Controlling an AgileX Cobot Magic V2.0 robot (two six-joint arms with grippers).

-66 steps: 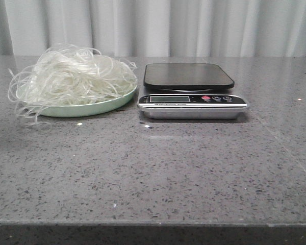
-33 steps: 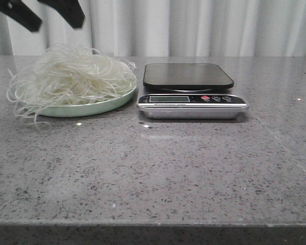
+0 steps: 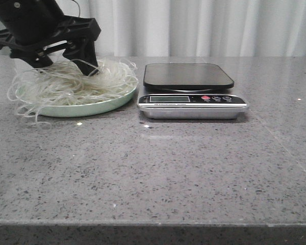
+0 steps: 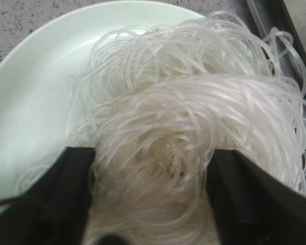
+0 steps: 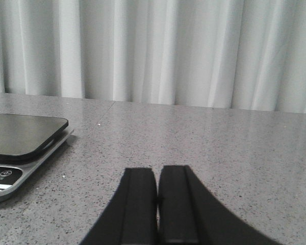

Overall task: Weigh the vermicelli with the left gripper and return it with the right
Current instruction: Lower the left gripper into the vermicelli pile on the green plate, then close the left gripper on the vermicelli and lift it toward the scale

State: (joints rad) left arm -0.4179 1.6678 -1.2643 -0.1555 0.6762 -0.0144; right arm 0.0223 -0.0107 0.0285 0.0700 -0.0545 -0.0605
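Nearest you, your right pincer (image 5: 157, 204) hovers low over the worktop (image 3: 168, 168), fingers pressed together, holding nothing. Farther back, your left pincer (image 3: 66, 65) is spread wide, straddling the vermicelli (image 3: 66, 84) heaped on the green plate (image 3: 99, 106), beside the scale (image 3: 191, 92).

On your worktop (image 3: 158, 168) the plate (image 3: 99, 105) sits at the far left, with the vermicelli (image 3: 66, 84) heaped on it and strands spilling over its left rim. The kitchen scale (image 3: 191, 92) lies just beside the plate on its right, platform behind, display toward you. Your left end effector (image 3: 66, 66) is down in the pile, one finger (image 4: 66, 199) on either side of the tangle. Your right end effector (image 5: 157, 204) hangs over bare worktop, right of the scale. A curtain (image 3: 204, 25) hangs behind everything.
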